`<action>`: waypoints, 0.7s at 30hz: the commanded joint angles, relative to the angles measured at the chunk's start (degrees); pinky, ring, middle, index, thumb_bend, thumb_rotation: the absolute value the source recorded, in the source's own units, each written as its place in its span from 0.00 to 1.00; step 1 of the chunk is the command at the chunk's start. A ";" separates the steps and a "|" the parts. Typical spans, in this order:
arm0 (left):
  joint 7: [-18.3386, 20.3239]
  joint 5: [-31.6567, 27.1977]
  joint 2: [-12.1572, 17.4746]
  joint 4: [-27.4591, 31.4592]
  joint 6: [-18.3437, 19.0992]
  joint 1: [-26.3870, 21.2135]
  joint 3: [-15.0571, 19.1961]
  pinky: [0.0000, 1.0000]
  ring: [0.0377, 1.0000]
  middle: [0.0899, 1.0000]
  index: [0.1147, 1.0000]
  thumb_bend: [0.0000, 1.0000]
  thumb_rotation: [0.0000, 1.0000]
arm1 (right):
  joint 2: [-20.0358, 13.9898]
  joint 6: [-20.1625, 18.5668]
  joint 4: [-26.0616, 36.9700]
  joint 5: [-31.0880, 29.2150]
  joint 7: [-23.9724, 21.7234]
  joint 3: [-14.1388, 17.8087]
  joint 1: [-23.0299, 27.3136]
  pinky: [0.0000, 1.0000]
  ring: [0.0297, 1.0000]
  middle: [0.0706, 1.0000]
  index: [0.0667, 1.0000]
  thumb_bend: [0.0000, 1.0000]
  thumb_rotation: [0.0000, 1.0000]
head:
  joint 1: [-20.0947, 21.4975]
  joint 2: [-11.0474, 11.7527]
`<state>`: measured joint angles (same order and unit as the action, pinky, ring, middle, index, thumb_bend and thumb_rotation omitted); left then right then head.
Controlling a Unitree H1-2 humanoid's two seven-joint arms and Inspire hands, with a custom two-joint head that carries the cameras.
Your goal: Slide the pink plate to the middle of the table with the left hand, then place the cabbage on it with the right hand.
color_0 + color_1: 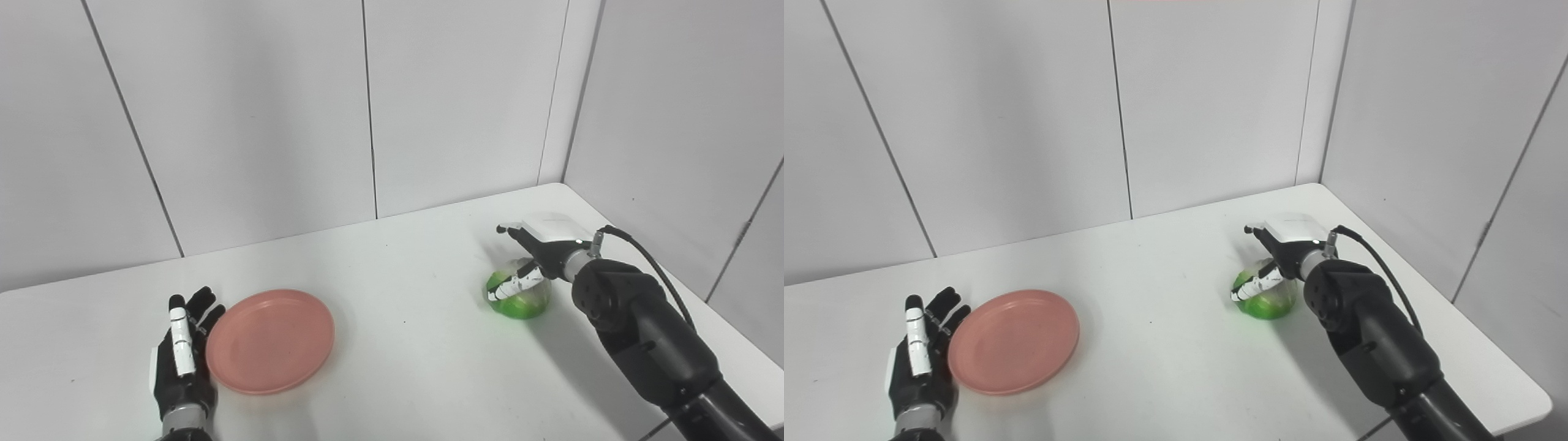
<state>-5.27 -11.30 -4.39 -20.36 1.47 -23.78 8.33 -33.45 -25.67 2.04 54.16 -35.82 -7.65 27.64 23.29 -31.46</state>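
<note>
- Left eye view had the pink plate (270,341) sitting at the near left of the white table (404,343), well left of the middle.
- Left hand (182,361) stood on edge just beside the plate's left rim, fingers spread, holding nothing.
- Right hand (539,257) was over on the far right, fingers open over the green cabbage (520,300), which looked to sit on the table.
- Nothing stood between plate and cabbage; grey wall panels (245,122) ran behind.

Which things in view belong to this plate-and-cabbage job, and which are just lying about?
Job:
- round pink plastic plate, left of the table's middle
- green cabbage, right side
- left hand, open beside the plate's left rim
- right hand, fingers over the cabbage

Lying about:
- nothing else rests on the white table
</note>
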 commanded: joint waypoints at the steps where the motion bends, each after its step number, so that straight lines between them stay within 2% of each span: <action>1: 0.17 0.01 0.24 0.97 0.67 -1.54 -0.10 0.87 0.80 0.82 0.67 0.67 0.94 | -2.15 -1.02 0.44 0.89 -0.89 -0.09 3.03 0.60 0.84 0.91 0.88 1.00 0.50 | -0.02 -0.08; 4: 0.15 0.07 0.31 0.83 0.70 -1.56 -0.06 0.87 0.80 0.82 0.69 0.68 0.94 | -2.64 -1.19 -0.05 1.60 -4.37 -0.80 3.52 0.62 0.86 0.93 0.89 1.00 0.51 | -0.02 -0.08; 8: 0.29 -0.08 0.39 0.96 0.84 -1.57 -0.04 0.86 0.79 0.81 0.67 0.67 0.94 | -2.99 -1.18 -0.79 2.43 -7.06 -1.70 4.19 0.61 0.83 0.89 0.88 1.00 0.53 | -0.06 -0.70; 13: 0.18 0.01 0.52 0.82 1.09 -1.73 -0.03 0.85 0.79 0.80 0.67 0.67 0.94 | -2.08 -1.22 -3.42 2.96 -10.42 -1.93 5.42 0.60 0.82 0.88 0.86 1.00 0.50 | -0.06 -1.23; 15: 0.11 -0.04 0.46 0.88 1.26 -1.75 0.01 0.86 0.79 0.80 0.67 0.67 0.93 | -1.41 -1.22 -4.04 2.12 -9.21 -0.94 5.20 0.56 0.75 0.85 0.86 1.00 0.48 | -0.27 -1.45; 18: -0.03 0.14 0.41 1.07 1.51 -1.71 -0.06 0.85 0.79 0.80 0.67 0.67 0.93 | -0.39 -1.15 -4.25 0.22 -5.17 0.71 4.04 0.53 0.71 0.83 0.86 1.00 0.45 | -0.39 -1.63; 20: -0.16 0.35 0.35 1.34 1.67 -1.61 -0.17 0.85 0.78 0.80 0.66 0.67 0.92 | 0.26 -0.96 -4.32 -1.24 -2.10 1.42 3.07 0.56 0.70 0.80 0.86 1.00 0.39 | -0.43 -1.71; 21: -0.20 0.46 0.36 1.42 1.75 -1.58 -0.23 0.84 0.78 0.80 0.66 0.67 0.93 | 0.49 -0.88 -4.36 -1.90 -0.93 1.61 2.72 0.55 0.67 0.77 0.85 1.00 0.35 | -0.43 -1.71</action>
<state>-5.28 -11.27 -4.21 -19.97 2.65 -24.02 8.29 -32.37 -26.33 -3.16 53.02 -40.09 -7.05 29.44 22.94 -33.13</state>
